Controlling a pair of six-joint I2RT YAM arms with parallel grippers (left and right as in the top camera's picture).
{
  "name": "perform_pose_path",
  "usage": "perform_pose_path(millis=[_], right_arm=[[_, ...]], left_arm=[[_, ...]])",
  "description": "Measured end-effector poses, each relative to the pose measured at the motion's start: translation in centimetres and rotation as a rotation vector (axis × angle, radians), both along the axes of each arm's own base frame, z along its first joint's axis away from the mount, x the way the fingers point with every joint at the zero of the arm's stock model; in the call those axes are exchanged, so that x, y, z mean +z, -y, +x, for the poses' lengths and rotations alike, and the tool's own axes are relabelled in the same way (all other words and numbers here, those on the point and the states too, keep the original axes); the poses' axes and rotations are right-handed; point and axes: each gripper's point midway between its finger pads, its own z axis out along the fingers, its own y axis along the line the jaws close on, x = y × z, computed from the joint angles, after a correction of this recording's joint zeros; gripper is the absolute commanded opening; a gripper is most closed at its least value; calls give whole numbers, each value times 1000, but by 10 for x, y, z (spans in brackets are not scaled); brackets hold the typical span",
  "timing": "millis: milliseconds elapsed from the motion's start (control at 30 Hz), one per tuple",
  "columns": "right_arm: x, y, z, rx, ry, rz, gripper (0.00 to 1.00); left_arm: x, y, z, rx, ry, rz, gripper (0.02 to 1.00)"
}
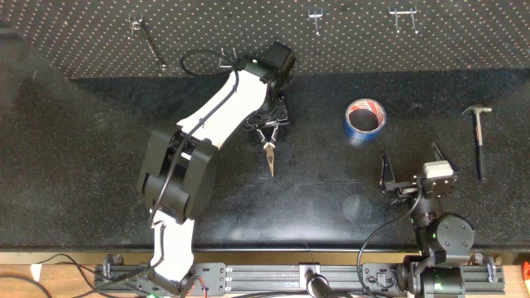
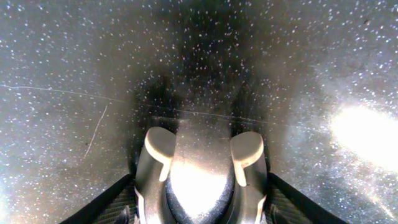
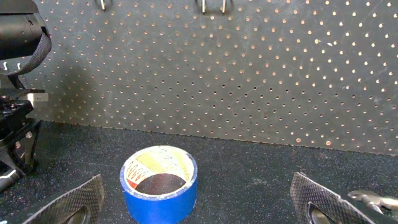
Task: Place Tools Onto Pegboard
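Two risks, I judge: up at the pegboard [image 1: 373, 33] a loosely held tool would slip while being hung, and on the bench [image 1: 99, 149] my left hand [image 1: 271, 126], spread and low, may close askew on the pliers [image 1: 270, 157] and skid them. Overhead, the pliers lie flat at my hand. My wrist view adds how close my fingers [image 2: 160, 149] sit to the bench.

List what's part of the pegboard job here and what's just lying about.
Job: pegboard, free hooks, pliers at left gripper, hammer, blue tape roll, wrench already hung.
Lying about: loose cables by the arm bases.
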Motion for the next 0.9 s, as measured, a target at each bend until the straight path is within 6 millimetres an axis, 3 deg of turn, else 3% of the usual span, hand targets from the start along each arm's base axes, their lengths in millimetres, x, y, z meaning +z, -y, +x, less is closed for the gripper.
perform_pose_path(millis=[33, 433, 700, 867, 900], right_arm=[[0, 0, 0, 0, 0, 0, 976], [0, 0, 0, 0, 0, 0, 976], [0, 0, 0, 0, 0, 0, 976], [0, 0, 0, 0, 0, 0, 976], [0, 0, 0, 0, 0, 0, 976]], left_arm=[[0, 0, 0, 0, 0, 0, 542], [0, 0, 0, 0, -1, 0, 538], [0, 0, 0, 0, 0, 0, 467], [0, 0, 0, 0, 0, 0, 150], [0, 0, -1, -3, -3, 1, 29]])
